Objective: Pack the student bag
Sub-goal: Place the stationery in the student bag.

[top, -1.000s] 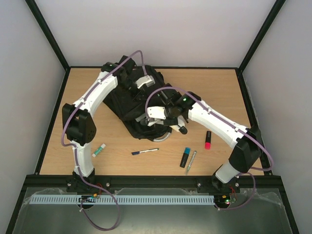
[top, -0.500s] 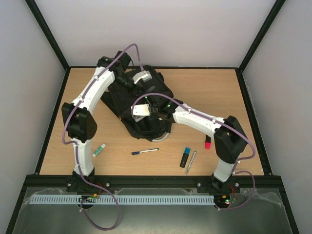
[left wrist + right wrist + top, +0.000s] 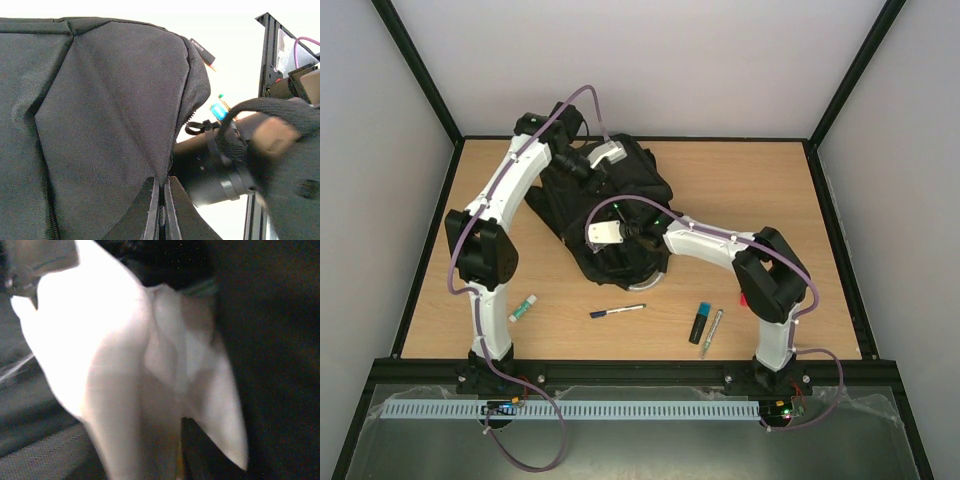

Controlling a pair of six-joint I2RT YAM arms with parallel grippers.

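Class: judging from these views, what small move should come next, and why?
Probably draw the right gripper back from the student bag: the left gripper pinches its fabric, and a pen lies unpacked on the table.

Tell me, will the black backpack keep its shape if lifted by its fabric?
Probably not: the black backpack shows soft creases, so it should sag. The cloth bunches where the left claw pinches it, so only that part may rise. Its matte weave seems unlikely to slip.
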